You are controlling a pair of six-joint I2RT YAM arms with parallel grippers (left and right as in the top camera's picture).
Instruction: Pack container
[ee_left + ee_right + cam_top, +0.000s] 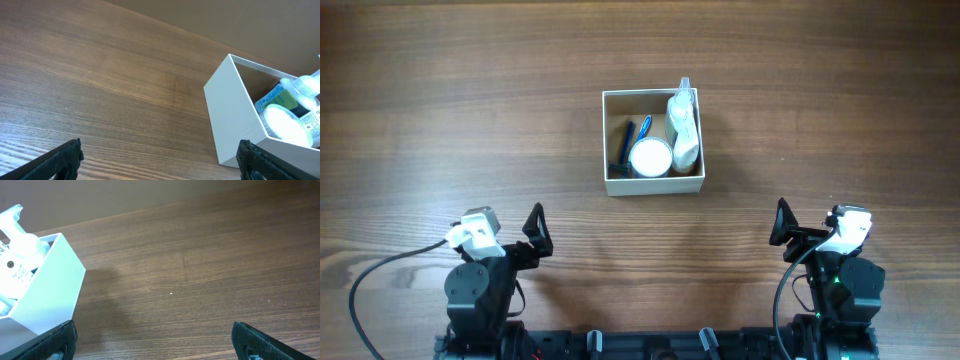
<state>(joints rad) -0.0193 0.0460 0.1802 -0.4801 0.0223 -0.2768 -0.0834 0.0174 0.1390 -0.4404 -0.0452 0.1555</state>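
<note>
The container point(654, 184), a square white-walled box with a tan inside, stands at the table's middle. It holds a round white-lidded tub point(650, 158), a white bottle point(684, 128) and blue items point(628, 142). It also shows in the left wrist view point(231, 120) and in the right wrist view point(50, 292). My left gripper point(537, 232) is open and empty at the near left, apart from the box. My right gripper point(785, 232) is open and empty at the near right. Both sets of fingers show wide apart in the wrist views point(160, 160) point(155, 340).
Bare brown wood table point(440, 100) lies all round the box. A black cable point(370, 290) loops beside the left arm's base.
</note>
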